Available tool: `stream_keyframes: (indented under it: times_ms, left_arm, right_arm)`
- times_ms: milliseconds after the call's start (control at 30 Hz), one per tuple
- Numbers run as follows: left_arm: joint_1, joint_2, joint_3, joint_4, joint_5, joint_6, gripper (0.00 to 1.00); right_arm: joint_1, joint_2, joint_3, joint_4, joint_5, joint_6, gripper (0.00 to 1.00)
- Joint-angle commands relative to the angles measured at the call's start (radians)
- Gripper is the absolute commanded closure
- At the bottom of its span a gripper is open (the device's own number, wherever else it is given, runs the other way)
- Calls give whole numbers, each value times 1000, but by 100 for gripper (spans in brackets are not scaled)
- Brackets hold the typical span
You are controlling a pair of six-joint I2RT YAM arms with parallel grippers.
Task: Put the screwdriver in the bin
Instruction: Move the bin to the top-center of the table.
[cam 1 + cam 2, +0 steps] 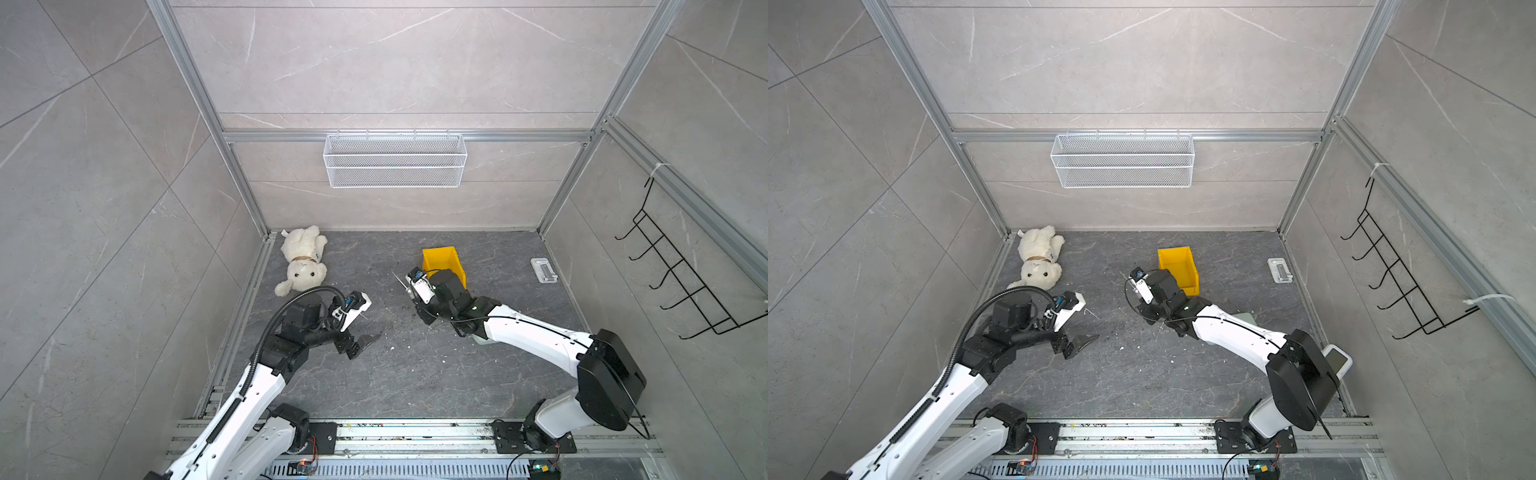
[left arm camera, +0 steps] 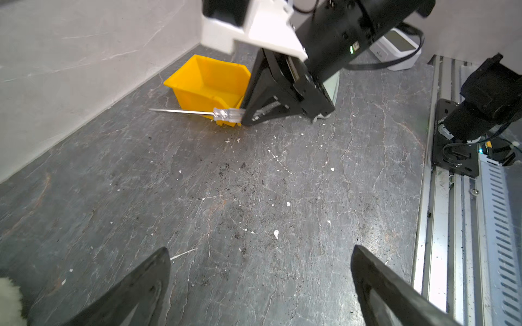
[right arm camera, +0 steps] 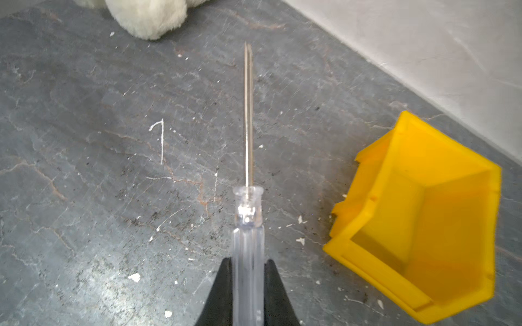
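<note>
The right gripper (image 3: 248, 266) pinches the screwdriver (image 3: 248, 214) by its clear handle, seemingly raised off the floor (image 3: 99, 214), just beside the yellow bin (image 3: 452, 214), not inside. The left gripper (image 2: 261, 265) hangs wide apart.

Both top views are brightly and evenly lit from overhead, only faint soft shadows being cast onto the dark tabletop (image 1: 415, 374), and wide-angle bending is seen toward the edges. In the left wrist view a pale sheen is spread over the tabletop, and the fingers (image 2: 141, 288) of the left hand (image 2: 260, 254) are rendered dark and soft at close range. In the right wrist view glare is caught on the clear handle of the screwdriver (image 3: 248, 225), its shaft tip is softened, and the bin (image 3: 423, 225) and plush toy (image 3: 147, 17) are blurred.
</note>
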Motion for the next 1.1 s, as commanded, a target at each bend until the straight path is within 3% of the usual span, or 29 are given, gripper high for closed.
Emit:
stream_keyframes:
  times_ms: [0, 200, 433, 667, 1067]
  left_arm:
    - [-59, 66, 38, 200, -68, -60, 0]
    - [-143, 225, 50, 460, -109, -106, 0]
    - [-175, 399, 87, 710, -153, -164, 0]
    - [-193, 507, 137, 748, -174, -182, 0]
    - [-199, 514, 114, 746, -165, -194, 0]
  right_arm:
    - [-45, -52, 36, -38, 32, 50, 97]
    - [-147, -85, 41, -34, 24, 94, 97]
    - [-269, -44, 95, -58, -1, 144, 97]
    - [-333, 87, 158, -82, -16, 186, 97]
    - [-365, 315, 187, 16, -58, 274, 97]
